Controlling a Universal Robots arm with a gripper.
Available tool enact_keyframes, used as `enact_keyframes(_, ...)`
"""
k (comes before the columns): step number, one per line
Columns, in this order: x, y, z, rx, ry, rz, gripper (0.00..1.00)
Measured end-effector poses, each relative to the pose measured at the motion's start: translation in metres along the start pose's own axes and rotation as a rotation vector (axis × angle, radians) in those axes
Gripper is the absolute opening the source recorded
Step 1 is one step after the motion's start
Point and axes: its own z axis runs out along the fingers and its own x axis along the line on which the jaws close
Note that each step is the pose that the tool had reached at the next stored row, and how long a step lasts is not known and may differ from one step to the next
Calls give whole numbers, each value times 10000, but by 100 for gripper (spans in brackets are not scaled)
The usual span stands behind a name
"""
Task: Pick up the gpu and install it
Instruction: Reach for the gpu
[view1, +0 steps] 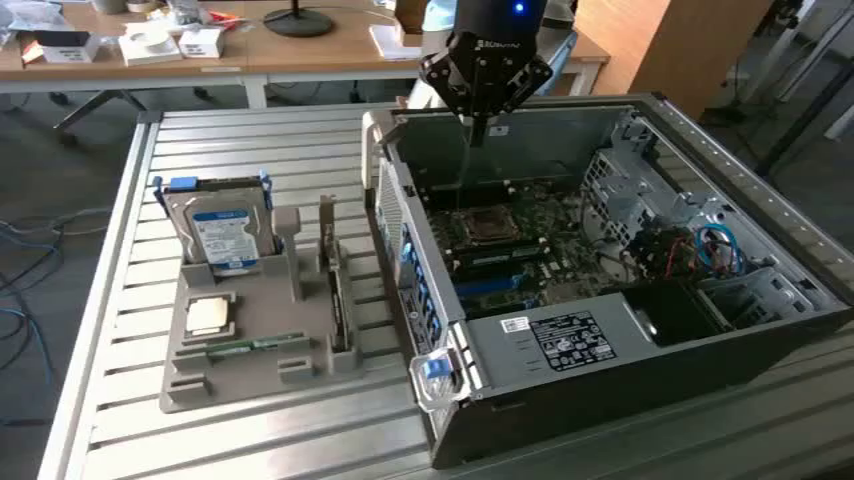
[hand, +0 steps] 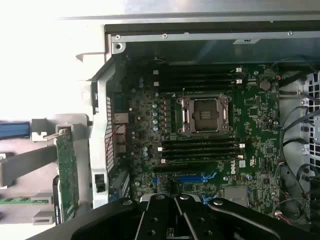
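The gpu (view1: 338, 305) stands on edge in a slot of the grey holder (view1: 247, 385) on the slatted table, at the exterior view's left of the open computer case (view1: 747, 165). In the wrist view the gpu (hand: 67, 175) is a thin green card beside the case wall. My gripper (view1: 477, 125) hangs above the far end of the case, over the motherboard (hand: 250, 110), well away from the gpu. Its fingers (hand: 182, 205) are shut together with nothing between them. A blue expansion slot (hand: 192, 177) lies just ahead of the fingertips.
The holder also carries a silver hard drive (view1: 220, 232), a small processor chip (view1: 207, 315) and a narrow memory stick (view1: 247, 347). Inside the case are a processor socket (hand: 205, 115), black memory slots (hand: 200, 150) and cable bundles (view1: 707, 245). Desks (view1: 267, 55) stand behind.
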Motion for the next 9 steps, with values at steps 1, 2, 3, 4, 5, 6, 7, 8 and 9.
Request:
enact_keyframes(1, 0, 0, 0, 0, 0, 0, 11)
enact_keyframes(2, 0, 0, 0, 0, 0, 0, 11)
enact_keyframes(3, 0, 0, 0, 0, 0, 0, 11)
enact_keyframes(4, 0, 0, 0, 0, 0, 0, 11)
enact_keyframes(5, 0, 0, 0, 0, 0, 0, 11)
enact_keyframes(6, 0, 0, 0, 0, 0, 0, 11)
enact_keyframes(7, 0, 0, 0, -1, 0, 0, 11)
enact_keyframes(8, 0, 0, 0, 0, -1, 0, 11)
enact_keyframes(9, 0, 0, 0, 0, 0, 0, 11)
